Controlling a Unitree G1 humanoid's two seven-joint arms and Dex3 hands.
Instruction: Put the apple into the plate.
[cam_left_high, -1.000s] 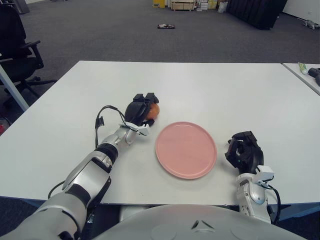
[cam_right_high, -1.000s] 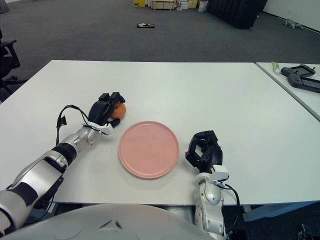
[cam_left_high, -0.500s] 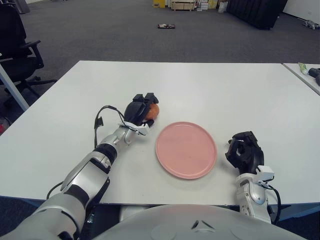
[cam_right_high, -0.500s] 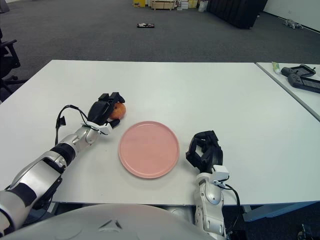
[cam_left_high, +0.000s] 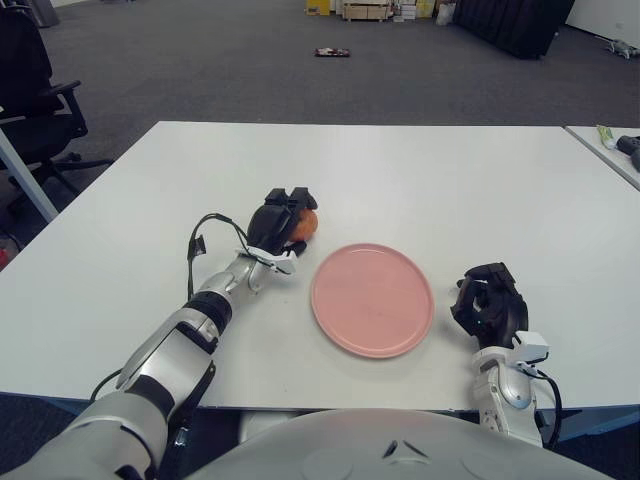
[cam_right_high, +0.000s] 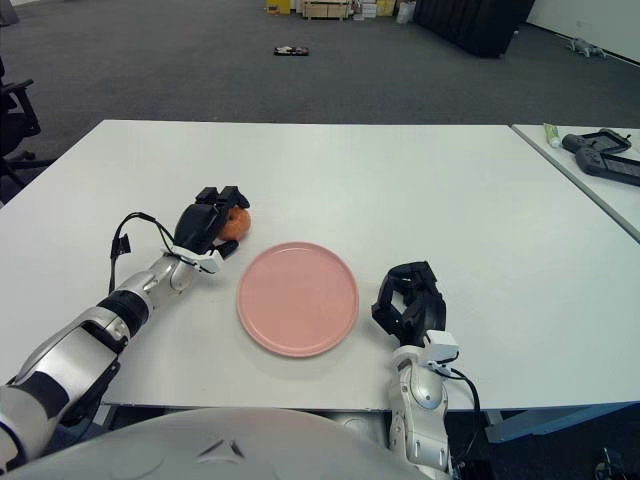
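Observation:
An orange-red apple (cam_left_high: 307, 223) sits on the white table, just left of and beyond the pink plate (cam_left_high: 372, 298). My left hand (cam_left_high: 280, 222) is wrapped over the apple, black fingers curled around it, so most of the fruit is hidden. The apple seems to rest on the table or just above it. The plate has nothing on it. My right hand (cam_left_high: 488, 303) is parked near the table's front edge, right of the plate, fingers curled on nothing.
The white table (cam_left_high: 450, 190) spreads wide beyond the plate. A second table with a controller (cam_right_high: 600, 150) and a small tube (cam_right_high: 551, 133) stands at the far right. An office chair (cam_left_high: 30, 90) stands at the far left, off the table.
My left hand with the apple has shifted very slightly; the forearm has drawn a little left. The right hand and the plate have not moved.

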